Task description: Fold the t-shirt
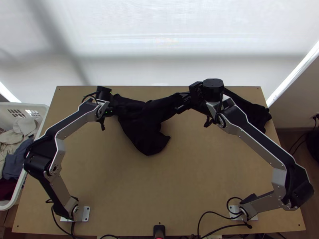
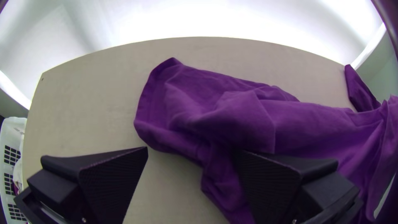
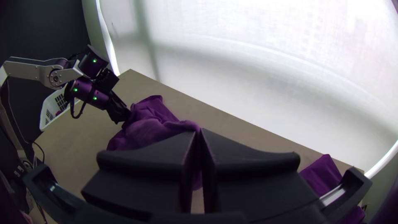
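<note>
T-shirt (image 1: 147, 139): bunched, not flat, on the far half of the table (image 1: 179, 179), mostly left of centre, one lobe pointing toward the near edge. Right gripper (image 1: 179, 102) is clamped on a gathered part of it, right of that lobe. Left gripper (image 1: 115, 107) is at the shirt's left end, fingers well apart. More dark cloth (image 1: 257, 115) at the far right corner, behind the right arm; can't tell if it's joined. Laundry basket (image 1: 30, 105) beside the table's left edge, clothes inside (image 1: 15, 161). White screen (image 1: 159, 44) behind.
</note>
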`<state>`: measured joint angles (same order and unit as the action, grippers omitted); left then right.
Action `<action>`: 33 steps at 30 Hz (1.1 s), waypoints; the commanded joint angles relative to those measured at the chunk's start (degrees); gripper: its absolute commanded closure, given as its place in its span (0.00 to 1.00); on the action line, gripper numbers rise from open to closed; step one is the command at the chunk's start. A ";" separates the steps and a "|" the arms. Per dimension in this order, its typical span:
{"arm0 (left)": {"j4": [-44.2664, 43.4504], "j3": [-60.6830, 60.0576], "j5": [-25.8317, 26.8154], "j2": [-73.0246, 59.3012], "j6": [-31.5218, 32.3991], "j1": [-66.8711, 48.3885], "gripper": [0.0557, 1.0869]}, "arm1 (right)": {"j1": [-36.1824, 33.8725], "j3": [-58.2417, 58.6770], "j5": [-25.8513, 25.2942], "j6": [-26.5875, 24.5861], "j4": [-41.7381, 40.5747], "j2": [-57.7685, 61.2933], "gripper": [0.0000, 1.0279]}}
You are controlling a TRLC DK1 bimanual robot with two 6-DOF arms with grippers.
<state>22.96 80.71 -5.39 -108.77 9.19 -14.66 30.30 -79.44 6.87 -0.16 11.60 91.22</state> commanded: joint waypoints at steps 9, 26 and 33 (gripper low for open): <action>-1.52 3.23 -2.00 -1.09 -1.19 -0.64 0.96 | -0.51 1.22 -0.63 2.45 -1.31 -4.56 0.97; 18.35 31.35 -1.91 12.71 2.76 9.65 0.96 | -1.92 -3.79 -5.29 3.06 -3.60 -11.15 0.97; 26.08 43.22 -1.91 15.78 2.85 10.79 0.96 | -1.74 -4.58 -6.26 2.80 -8.26 -17.39 0.97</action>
<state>47.22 120.68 -6.83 -95.85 10.76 -4.75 28.80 -81.82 1.74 1.93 5.28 77.89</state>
